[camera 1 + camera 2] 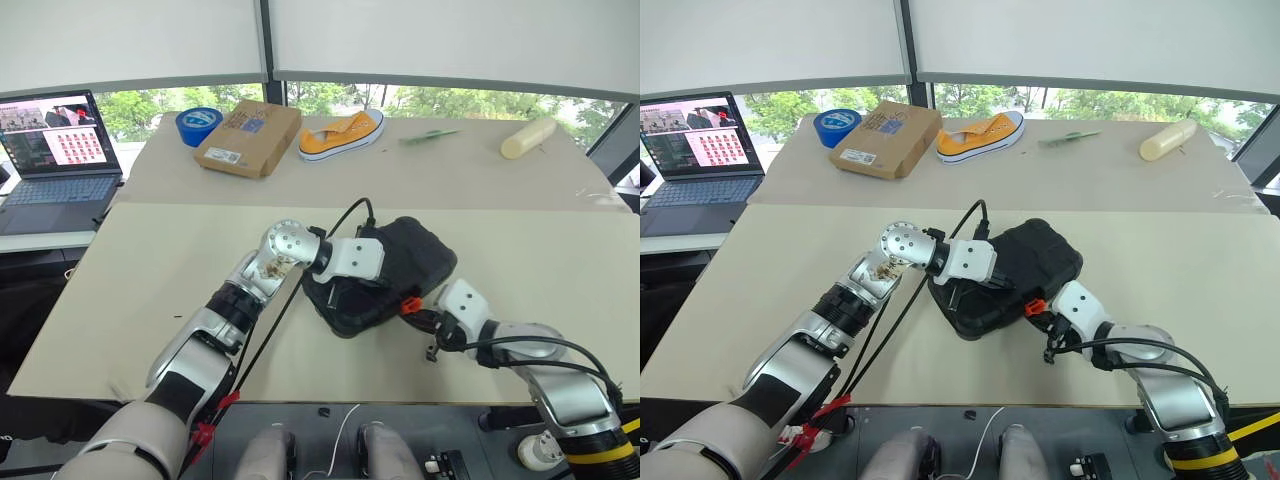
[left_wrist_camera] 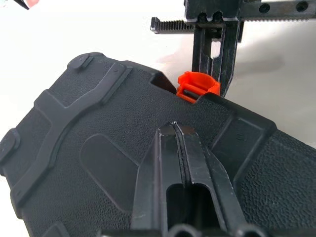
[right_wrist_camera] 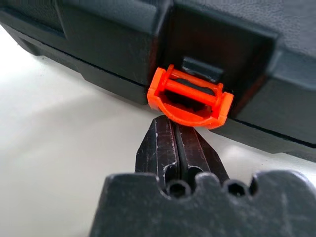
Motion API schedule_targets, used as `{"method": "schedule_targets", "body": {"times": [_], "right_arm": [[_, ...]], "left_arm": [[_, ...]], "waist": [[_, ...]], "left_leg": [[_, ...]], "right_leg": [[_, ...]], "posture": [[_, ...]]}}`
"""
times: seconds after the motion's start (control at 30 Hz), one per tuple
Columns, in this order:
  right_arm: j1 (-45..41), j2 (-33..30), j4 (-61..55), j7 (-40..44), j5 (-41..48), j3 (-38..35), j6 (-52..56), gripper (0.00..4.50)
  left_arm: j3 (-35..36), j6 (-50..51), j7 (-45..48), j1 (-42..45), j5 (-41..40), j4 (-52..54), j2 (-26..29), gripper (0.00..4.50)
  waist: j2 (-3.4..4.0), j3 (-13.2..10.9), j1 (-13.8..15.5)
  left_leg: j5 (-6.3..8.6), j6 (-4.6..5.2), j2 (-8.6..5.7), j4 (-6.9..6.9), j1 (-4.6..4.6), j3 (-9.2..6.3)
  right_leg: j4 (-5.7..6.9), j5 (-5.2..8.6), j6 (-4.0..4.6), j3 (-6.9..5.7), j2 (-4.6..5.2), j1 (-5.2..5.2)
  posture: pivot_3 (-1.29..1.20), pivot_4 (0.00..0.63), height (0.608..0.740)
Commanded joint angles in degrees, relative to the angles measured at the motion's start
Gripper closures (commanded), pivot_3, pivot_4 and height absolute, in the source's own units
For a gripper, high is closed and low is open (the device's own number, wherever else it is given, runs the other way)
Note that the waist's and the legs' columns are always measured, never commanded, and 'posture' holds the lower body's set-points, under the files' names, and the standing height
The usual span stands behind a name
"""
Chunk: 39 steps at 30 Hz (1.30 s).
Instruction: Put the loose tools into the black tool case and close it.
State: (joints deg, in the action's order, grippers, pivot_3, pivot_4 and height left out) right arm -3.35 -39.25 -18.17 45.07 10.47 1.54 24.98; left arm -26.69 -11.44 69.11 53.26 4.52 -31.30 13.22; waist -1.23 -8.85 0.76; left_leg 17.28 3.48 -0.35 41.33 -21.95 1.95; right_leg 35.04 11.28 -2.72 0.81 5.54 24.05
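The black tool case [image 1: 420,255], of grained moulded plastic with rounded corners, lies closed at frame centre on the pale surface [image 1: 150,260]. The left gripper [image 2: 180,148] rests together on its lid; the right gripper [image 3: 178,143], also together, touches the orange latch [image 3: 190,101].

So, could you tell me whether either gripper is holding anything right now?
Nothing is held. The left gripper is shut, pressing on the black tool case lid; the right gripper is shut, tips just under the orange latch.

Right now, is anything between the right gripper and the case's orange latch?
Nothing visible. The right gripper, fingers shut, sits right under the orange latch of the closed black tool case, with its tips touching the latch.
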Motion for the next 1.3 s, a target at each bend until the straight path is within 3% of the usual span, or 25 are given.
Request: {"method": "schedule_targets", "body": {"times": [0.03,0.47,0.6,0.63,0.77,0.8,0.83,0.93,1.07,1.17,1.3], "right_arm": [[-1.3,-1.1,-6.1,-0.6,2.1,-5.5,-2.5,4.5],[-4.3,0.6,-5.7,-0.5,4.8,-5.8,0.6,4.5],[-3.8,-1.9,-6.0,1.9,7.2,-8.0,1.8,4.5],[-3.4,-3.0,-6.1,3.2,8.7,-9.4,2.6,4.21],[-1.8,-8.4,-7.2,10.1,16.5,-15.2,5.7,3.12],[-1.3,-10.3,-7.1,12.7,18.9,-17.3,6.7,2.58],[-0.5,-12.2,-6.9,15.3,21.2,-19.6,7.6,2.46],[1.0,-16.9,-4.8,21.9,27.2,-26.0,10.4,1.43],[-0.5,-24.3,4.3,28.4,31.8,-33.1,15.3,0.07],[0.3,-27.2,8.0,33.1,32.5,-34.9,15.2,0.0],[0.1,-27.2,9.5,34.7,32.7,-34.0,14.6,0.0]], "left_arm": [[-3.4,-1.2,-0.3,-1.9,4.2,-3.5,0.0,4.46],[-2.7,-1.3,-0.8,-2.1,4.9,-4.6,0.1,4.46],[0.0,2.0,-0.6,-2.2,2.6,-3.0,1.5,4.46],[1.6,4.7,-0.1,-2.4,1.0,-1.7,2.3,4.49],[7.2,14.7,2.7,-4.4,-4.9,5.3,7.5,3.35],[9.2,18.4,3.7,-5.4,-7.1,8.2,9.8,2.76],[11.5,22.5,4.9,-6.5,-9.7,11.2,12.4,2.62],[18.1,33.2,9.5,-10.8,-18.4,20.4,20.3,1.6],[29.5,48.6,13.4,-21.1,-28.5,33.6,36.7,0.18],[37.0,54.9,11.8,-28.4,-33.3,39.1,42.7,0.02],[44.1,57.9,8.8,-35.6,-36.9,45.4,44.9,0.02]], "waist": [[0.02,0.0,-0.1],[0.15,0.5,-0.1],[0.16,0.5,0.0],[0.16,0.5,0.0],[0.16,0.5,-0.9],[0.17,0.5,-1.2],[0.17,0.5,-1.4],[0.25,0.4,-1.8],[0.21,0.3,-2.0],[0.22,0.2,-1.0],[0.2,0.2,0.1]], "left_leg": [[0.0,0.0,0.0,-0.01,0.01,0.0],[0.01,0.01,0.06,-0.06,0.11,0.0],[0.01,0.02,0.06,-0.03,0.07,0.0],[0.01,0.02,0.05,-0.03,0.06,0.01],[0.01,0.02,0.16,-0.09,-0.02,0.03],[0.01,0.02,0.2,-0.19,0.01,0.04],[0.01,0.02,0.22,-0.35,0.09,0.03],[0.01,0.02,0.27,-0.51,0.08,0.02],[0.01,0.01,0.35,-0.55,-0.11,0.02],[0.03,0.02,0.31,-0.55,-0.04,0.04],[0.04,0.0,0.17,-0.49,-0.05,0.04]], "right_leg": [[0.0,0.0,0.0,0.0,0.0,-0.01],[-0.05,0.0,0.0,0.01,-0.1,-0.08],[-0.07,0.0,0.0,0.01,-0.07,-0.08],[-0.07,0.0,0.0,0.03,-0.05,-0.08],[-0.02,0.01,0.02,0.07,-0.15,0.12],[-0.02,0.03,0.06,0.1,-0.23,0.15],[0.0,0.04,0.09,0.09,-0.26,0.12],[0.02,0.08,0.15,0.09,-0.29,0.21],[0.06,0.08,0.16,0.08,-0.25,0.4],[-0.07,0.11,0.11,0.0,-0.1,0.24],[-0.18,0.15,0.04,-0.09,0.18,0.16]], "posture": [[0.0,0.15,0.735],[0.0,0.15,0.735],[0.0,0.15,0.735],[0.0,0.15,0.735],[0.0,0.15,0.735],[0.0,0.15,0.735],[0.0,0.15,0.735],[0.0,0.15,0.735],[0.0,0.15,0.735],[0.0,0.15,0.735],[0.0,0.15,0.735]]}}
